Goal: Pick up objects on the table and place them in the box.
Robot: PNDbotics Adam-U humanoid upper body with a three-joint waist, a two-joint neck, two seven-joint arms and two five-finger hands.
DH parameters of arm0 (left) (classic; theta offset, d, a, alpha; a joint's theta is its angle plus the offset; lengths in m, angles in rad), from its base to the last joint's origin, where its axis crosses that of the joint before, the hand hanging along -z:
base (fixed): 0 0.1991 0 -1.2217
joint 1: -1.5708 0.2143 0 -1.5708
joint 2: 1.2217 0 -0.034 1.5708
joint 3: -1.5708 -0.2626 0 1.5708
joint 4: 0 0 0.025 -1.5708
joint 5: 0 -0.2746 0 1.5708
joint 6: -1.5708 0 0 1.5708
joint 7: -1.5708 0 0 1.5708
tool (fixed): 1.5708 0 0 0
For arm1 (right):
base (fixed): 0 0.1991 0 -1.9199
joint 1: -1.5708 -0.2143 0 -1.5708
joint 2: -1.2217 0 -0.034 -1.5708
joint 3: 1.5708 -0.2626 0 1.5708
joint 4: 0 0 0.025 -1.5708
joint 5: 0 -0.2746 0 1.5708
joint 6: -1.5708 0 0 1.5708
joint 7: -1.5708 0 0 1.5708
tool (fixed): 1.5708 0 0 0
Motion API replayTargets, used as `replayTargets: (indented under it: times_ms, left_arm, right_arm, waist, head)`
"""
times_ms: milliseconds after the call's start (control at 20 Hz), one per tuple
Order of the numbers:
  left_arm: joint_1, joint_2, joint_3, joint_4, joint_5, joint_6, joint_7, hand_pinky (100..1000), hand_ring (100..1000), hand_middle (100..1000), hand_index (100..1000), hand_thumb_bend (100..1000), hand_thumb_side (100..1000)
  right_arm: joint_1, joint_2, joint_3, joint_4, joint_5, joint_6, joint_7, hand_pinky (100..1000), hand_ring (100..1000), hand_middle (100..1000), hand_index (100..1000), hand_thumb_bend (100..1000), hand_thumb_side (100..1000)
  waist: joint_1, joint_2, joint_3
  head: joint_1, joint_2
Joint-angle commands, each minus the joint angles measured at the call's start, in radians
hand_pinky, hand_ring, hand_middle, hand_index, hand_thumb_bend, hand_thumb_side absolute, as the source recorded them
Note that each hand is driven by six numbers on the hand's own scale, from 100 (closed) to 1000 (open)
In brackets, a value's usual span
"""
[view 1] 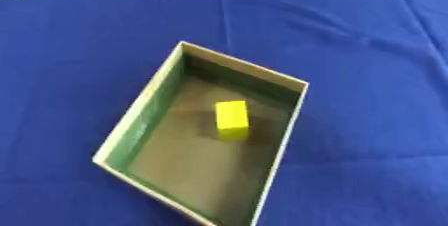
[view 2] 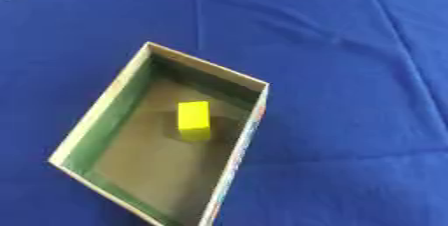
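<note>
The yellow block (view 1: 231, 118) stands on the floor of the open cardboard box (view 1: 287, 130), a little toward the far wall and apart from every side. The box lies askew on the tabletop, which is covered with a blue cloth (view 1: 367, 45).

No other loose object shows on the cloth, so the task looks finished or close to it. One risk remains — an arm that comes in low can catch the thin rim and push the box, because the cloth has folds and may slide. I judge also that the block can tip if the box is knocked.

Neither hand appears in either view, so I cannot tell their pose or whether the fingers are spread or curled.
</note>
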Motion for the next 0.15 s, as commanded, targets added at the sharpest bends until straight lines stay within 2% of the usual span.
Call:
replayTargets:
  times_ms: [50, 150]
  left_arm:
    - [-0.003, 0.025, 0.014, -0.017, -0.003, -0.001, 0.004, 577, 713, 724, 764, 100, 1000]
    - [-0.003, 0.025, 0.015, -0.017, -0.004, -0.001, 0.004, 577, 713, 724, 764, 100, 1000]
  right_arm:
    - [0.003, -0.042, -0.041, -0.014, -0.048, -0.026, -0.109, 757, 834, 702, 855, 100, 1000]
    - [0.016, -0.049, -0.053, -0.014, -0.072, -0.048, -0.168, 761, 832, 703, 854, 100, 1000]
  waist:
    - [0.001, -0.026, -0.001]
    - [0.003, -0.025, -0.003]
  head:
    - [0.007, 0.017]
    - [0.007, 0.016]
